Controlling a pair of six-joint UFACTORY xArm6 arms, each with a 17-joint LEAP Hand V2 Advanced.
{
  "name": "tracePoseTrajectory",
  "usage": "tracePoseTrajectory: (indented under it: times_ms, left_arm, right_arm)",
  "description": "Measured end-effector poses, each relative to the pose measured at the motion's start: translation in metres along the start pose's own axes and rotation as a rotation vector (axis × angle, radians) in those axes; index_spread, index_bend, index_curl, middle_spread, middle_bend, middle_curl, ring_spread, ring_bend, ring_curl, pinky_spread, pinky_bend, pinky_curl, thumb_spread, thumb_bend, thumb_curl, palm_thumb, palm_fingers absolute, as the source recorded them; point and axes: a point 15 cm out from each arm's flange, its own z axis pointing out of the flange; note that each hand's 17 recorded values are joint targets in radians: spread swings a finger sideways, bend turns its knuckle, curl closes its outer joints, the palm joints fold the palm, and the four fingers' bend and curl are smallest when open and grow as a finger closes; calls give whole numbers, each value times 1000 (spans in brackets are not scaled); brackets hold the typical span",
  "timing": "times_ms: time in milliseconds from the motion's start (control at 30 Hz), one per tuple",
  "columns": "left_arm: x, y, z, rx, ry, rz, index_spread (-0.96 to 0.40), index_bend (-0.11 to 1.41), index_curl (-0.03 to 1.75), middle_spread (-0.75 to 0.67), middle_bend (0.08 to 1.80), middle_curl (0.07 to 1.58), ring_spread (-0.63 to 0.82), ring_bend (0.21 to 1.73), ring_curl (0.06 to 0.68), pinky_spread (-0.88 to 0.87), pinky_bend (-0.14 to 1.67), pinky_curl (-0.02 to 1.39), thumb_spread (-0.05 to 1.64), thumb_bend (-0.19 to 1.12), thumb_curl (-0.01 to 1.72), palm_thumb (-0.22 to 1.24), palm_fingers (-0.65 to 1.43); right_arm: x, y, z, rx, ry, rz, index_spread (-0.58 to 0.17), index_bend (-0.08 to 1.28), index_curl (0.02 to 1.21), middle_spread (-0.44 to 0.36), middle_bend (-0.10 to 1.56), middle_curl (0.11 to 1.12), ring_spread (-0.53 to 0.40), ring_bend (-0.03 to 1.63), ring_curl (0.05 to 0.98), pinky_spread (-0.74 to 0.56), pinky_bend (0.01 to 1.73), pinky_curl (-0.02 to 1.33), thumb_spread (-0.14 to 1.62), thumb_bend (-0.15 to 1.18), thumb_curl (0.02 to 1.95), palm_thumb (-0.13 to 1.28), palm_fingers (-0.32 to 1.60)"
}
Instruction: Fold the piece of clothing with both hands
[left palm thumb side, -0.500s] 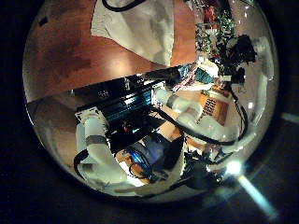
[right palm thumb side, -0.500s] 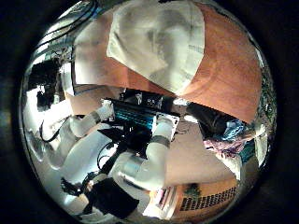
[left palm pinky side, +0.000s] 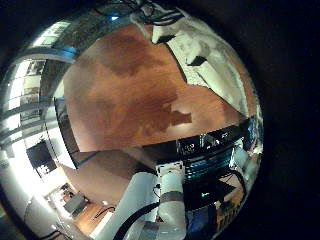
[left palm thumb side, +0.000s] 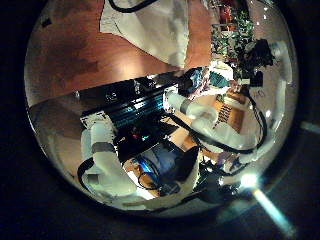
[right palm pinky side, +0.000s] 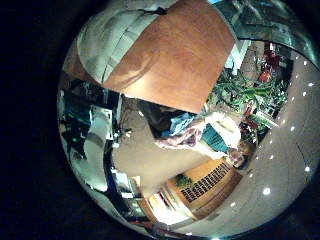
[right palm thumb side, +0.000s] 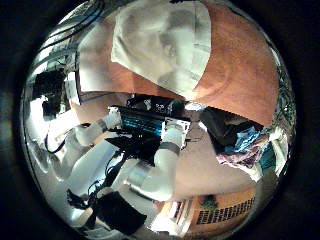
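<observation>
The piece of clothing (right palm thumb side: 165, 45) lies flat and spread on the wooden table (right palm thumb side: 245, 75), near one of its edges. Both palms look down on it from well above. It shows in the left thumb side view as cloth (left palm thumb side: 150, 30) on the table (left palm thumb side: 70, 55). The left little finger side view has the clothing (left palm pinky side: 205, 50) beside a wide bare stretch of table (left palm pinky side: 130, 90). The right little finger side view shows one end of the clothing (right palm pinky side: 115, 40). No fingers of either hand show clearly, and nothing touches the cloth.
A dark equipment box (left palm thumb side: 140, 110) sits at the table's edge between the two arm bases (right palm thumb side: 165, 160). Potted plants (right palm pinky side: 235, 95) stand beyond the table's far corner. Bare wood lies beside the clothing on both sides.
Both thumb side views have shifted slightly, so the hands have moved a little. The clothing lies as before.
</observation>
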Motion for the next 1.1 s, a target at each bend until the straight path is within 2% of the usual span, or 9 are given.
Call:
tracePoseTrajectory:
  times_ms: [133,367,567,733,967,1100]
  left_arm:
    - [-14,-11,11,-23,-51,45,-39,161,298,289,188,328,431,686,205,479,456,322,1008,12,247,112,14]
    - [-33,-50,44,11,-202,158,-46,156,296,244,177,315,409,675,205,483,467,323,1010,-19,284,220,-18]
    - [-21,-82,82,57,-225,226,-52,154,293,237,178,306,408,670,208,472,470,322,986,-28,291,220,-23]
    - [-4,-105,115,67,-227,274,-52,153,289,245,178,301,412,668,210,468,471,321,970,-29,294,217,-24]
    - [-1,-133,137,81,-237,276,-33,172,297,260,186,302,405,664,210,458,465,315,964,-22,306,250,17]
    - [-3,-146,141,73,-244,261,-43,182,310,234,201,314,382,667,207,437,442,307,983,-5,322,347,90]
  right_arm:
    - [-1,-1,2,-5,-5,3,-359,157,270,24,196,332,173,506,223,337,534,284,1131,-19,223,37,40]
    - [-8,0,7,-44,-33,76,-354,151,268,25,198,337,175,516,232,345,538,288,1144,-18,221,40,67]
    - [-13,6,9,-83,-44,87,-349,153,266,26,197,341,176,514,236,347,532,289,1147,-18,225,47,73]
    - [-14,6,12,-94,-47,91,-344,151,264,26,197,343,176,513,239,349,535,288,1147,-18,226,47,77]
    - [-15,12,14,-109,-54,93,-343,153,263,26,197,347,176,516,242,349,529,284,1148,-18,228,47,84]
    - [-16,18,14,-128,-59,95,-343,154,265,26,196,347,176,514,243,349,528,283,1148,-18,228,47,85]
